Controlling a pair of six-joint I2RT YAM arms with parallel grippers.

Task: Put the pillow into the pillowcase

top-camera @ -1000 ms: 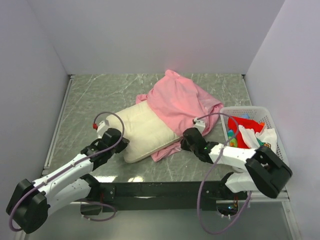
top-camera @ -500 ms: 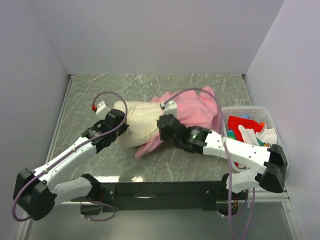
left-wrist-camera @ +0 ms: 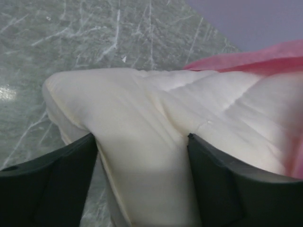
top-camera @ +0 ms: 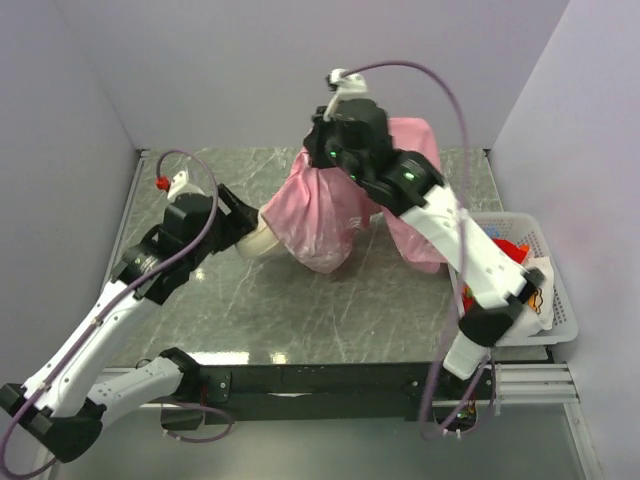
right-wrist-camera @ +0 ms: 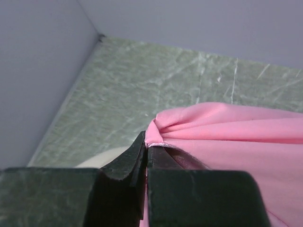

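Right claw (right-wrist-camera: 146,145) is pinching the pillowcase (right-wrist-camera: 227,132) hem above the pillow (left-wrist-camera: 142,104); left claw (left-wrist-camera: 142,142) is gaping wide astride the pillow's corner

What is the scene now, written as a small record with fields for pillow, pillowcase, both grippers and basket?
pillow: cream, only one end shows outside the pillowcase
pillowcase: pink, hanging over the rest of the pillow
left gripper: open, one finger on each side of the pillow end
right gripper: shut on the pillowcase hem, held high
basket: white, on the right side
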